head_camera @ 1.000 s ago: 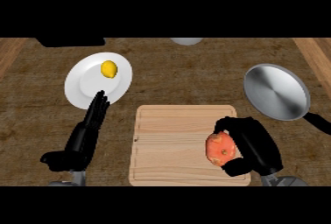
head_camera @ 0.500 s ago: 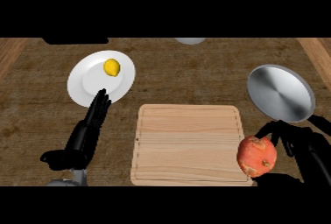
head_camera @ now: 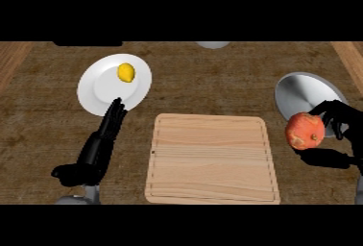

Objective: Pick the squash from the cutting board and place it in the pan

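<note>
The right hand (head_camera: 339, 126) has its fingers and thumb curled round the squash (head_camera: 306, 131), holding it clear of the cutting board (head_camera: 212, 158). The squash, orange-red with paler blotches, sits off the board's right edge, its upper part overlapping the lower rim of the pan (head_camera: 306, 93). Half a second ago it was lower, beside the board's lower right corner; a second ago it lay on the right part of the board under the same hand. So it has travelled right and then up toward the pan, and the right forearm now enters from the view's right side rather than from below the board. The dark thumb shows below the squash, to the right of the board; the fingers wrap the squash's right side.

The left hand (head_camera: 108, 132) rests open just left of the board, fingers straight and pointing up, their tips overlapping the lower edge of the white plate (head_camera: 99, 91). Its pose matches both earlier frames. The plate lies above and to the left of the board and carries a yellow lemon (head_camera: 126, 72) near its upper right. The board itself is now bare wood. The pan, grey and round, lies up and to the right of the board on the brown counter (head_camera: 205, 81).
</note>
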{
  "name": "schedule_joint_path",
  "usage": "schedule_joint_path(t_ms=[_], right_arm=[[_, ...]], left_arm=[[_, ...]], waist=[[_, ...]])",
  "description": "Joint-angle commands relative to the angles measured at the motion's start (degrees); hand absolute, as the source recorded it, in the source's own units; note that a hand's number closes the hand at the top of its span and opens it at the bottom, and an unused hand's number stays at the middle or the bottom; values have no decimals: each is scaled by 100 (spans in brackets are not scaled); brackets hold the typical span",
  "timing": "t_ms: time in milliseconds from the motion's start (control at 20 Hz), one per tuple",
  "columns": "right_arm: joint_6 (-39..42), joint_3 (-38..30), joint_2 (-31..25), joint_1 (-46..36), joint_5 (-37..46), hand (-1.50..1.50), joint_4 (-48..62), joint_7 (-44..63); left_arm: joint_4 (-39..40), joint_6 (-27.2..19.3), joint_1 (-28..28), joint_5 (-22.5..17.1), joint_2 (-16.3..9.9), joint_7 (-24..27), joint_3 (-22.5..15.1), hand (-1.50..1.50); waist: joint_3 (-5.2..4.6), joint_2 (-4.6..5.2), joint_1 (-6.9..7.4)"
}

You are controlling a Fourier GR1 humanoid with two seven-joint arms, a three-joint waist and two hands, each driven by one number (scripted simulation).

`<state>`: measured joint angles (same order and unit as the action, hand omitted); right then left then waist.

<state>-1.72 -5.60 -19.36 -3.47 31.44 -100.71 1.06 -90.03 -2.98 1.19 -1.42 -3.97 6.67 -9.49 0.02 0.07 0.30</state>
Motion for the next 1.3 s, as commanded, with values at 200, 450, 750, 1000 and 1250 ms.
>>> schedule_joint_path(t_ms=[200,450,750,1000,1250], right_arm=[[-1447,-819,-242,-1357,545,150,2671,-1439],[-1866,-1450,-374,-2431,-34,150,4480,-2320],[-2023,-1986,-964,-3395,-312,150,6689,-3564],[-1387,-1500,-1225,-3541,327,-150,7650,-2549],[-260,-1062,-1165,-4105,630,-150,8359,-2454]], left_arm=[[131,20,241,40,37,-109,38,0],[71,189,169,-82,-97,47,203,0],[-99,-98,217,222,262,-230,-193,0],[-86,86,269,183,102,-92,-144,0],[-113,136,353,157,143,-261,-212,0]], waist=[[6,36,85],[8,41,129],[13,56,161],[11,132,363],[28,166,500]])
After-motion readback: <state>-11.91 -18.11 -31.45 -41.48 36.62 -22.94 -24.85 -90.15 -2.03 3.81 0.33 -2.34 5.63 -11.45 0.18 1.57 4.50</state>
